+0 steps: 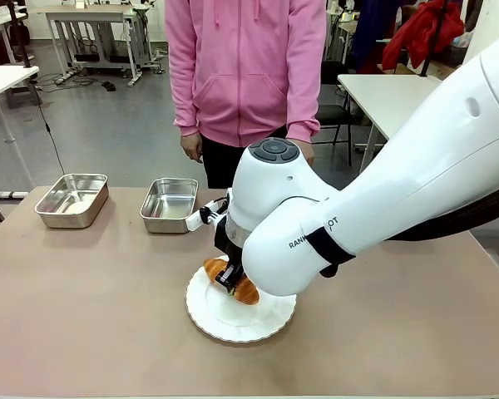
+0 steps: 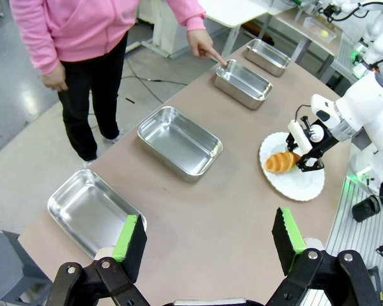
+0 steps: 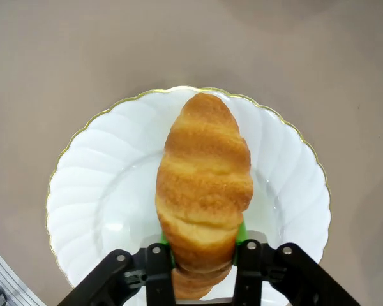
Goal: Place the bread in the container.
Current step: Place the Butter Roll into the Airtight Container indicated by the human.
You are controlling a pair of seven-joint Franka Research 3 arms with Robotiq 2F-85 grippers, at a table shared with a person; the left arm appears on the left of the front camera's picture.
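Right tool (image 3: 203,255) clamped on bread's (image 3: 204,191) middle, over white plate (image 3: 102,191) on worktop. Left tool (image 2: 205,245) wide open, empty. Person's hand (image 2: 201,44) pointing at container (image 2: 244,83). End-only grip: likely droop, slip or crushed crust during lift.

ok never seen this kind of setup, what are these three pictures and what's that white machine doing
These are one moment from three cameras. The front view looks across a table at a person in a pink hoodie. The big white machine is a robot arm; its right gripper is shut on the croissant, which lies on a white plate. The right wrist view looks down along that gripper's fingers. The left wrist view comes from the other arm, whose left gripper hangs open above the table. It shows four steel pans in a row; the person's hand points at one pan.
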